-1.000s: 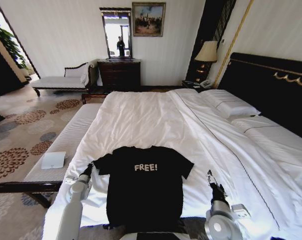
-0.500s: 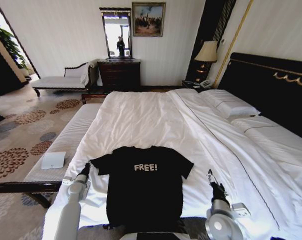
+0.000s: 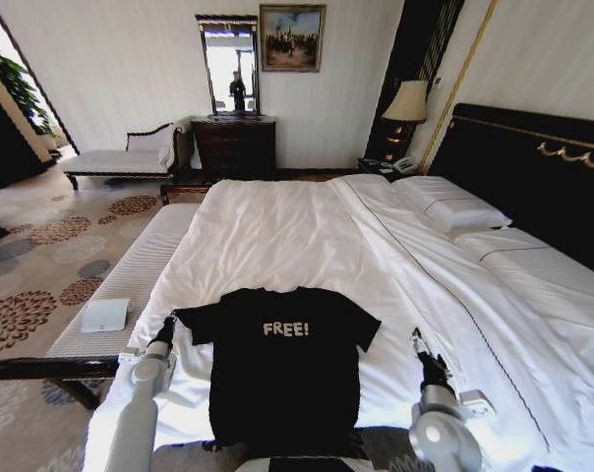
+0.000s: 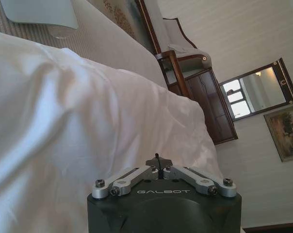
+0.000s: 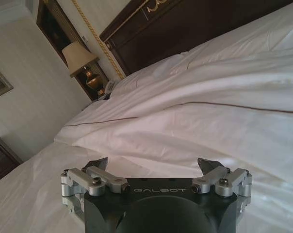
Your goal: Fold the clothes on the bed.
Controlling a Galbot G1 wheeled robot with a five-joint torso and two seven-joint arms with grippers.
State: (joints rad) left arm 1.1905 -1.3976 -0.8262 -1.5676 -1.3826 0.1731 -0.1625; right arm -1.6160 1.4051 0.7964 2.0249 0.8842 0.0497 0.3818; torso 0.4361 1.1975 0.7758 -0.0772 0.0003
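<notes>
Black shirt point(image 3: 282, 366): you see it flat, chest up, at the near edge of the bed point(image 3: 307, 231), its hem cut off by the frame.
Left gripper point(image 3: 165, 328): pinched tight, tip at the shirt's left sleeve; you cannot tell from here whether cloth is caught.
Change: that sleeve has crept outward since a second ago, so you are likely smoothing before the first fold.
Right gripper point(image 3: 418, 344): spread wide, empty, over white sheet beside the shirt's right side.

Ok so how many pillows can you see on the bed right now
2, both white, lying by the dark headboard on the bed: one pillow nearer the lamp, the second pillow closer to the robot. More could be tucked beneath the covers.
</notes>
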